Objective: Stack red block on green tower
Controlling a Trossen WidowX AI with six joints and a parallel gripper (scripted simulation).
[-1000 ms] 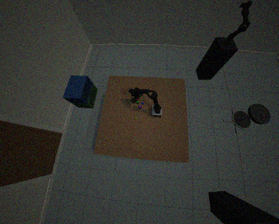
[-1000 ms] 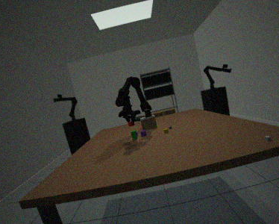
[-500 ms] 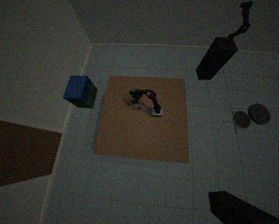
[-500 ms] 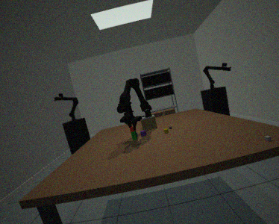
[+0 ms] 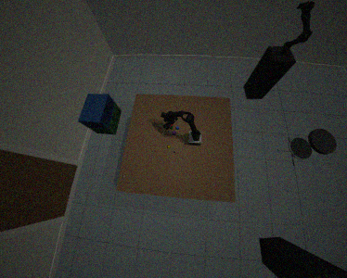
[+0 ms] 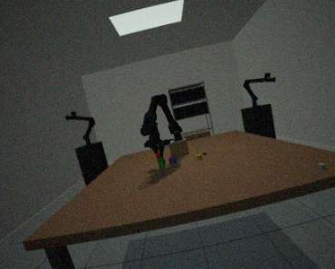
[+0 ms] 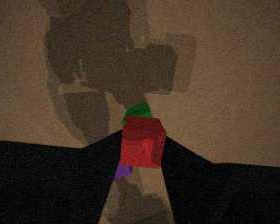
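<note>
Table (image 6: 239,179): one red block (image 7: 142,141) in claw (image 7: 141,150), one green tower (image 7: 138,111).

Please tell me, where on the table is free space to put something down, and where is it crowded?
Crowded: near the arm's base, where the gripper holds the red block over the green tower, with the purple block beside it and the yellow block a little to the right. Free: the wide near part of the table, and the stretch between the yellow block and the small white thing at the right edge.
</note>
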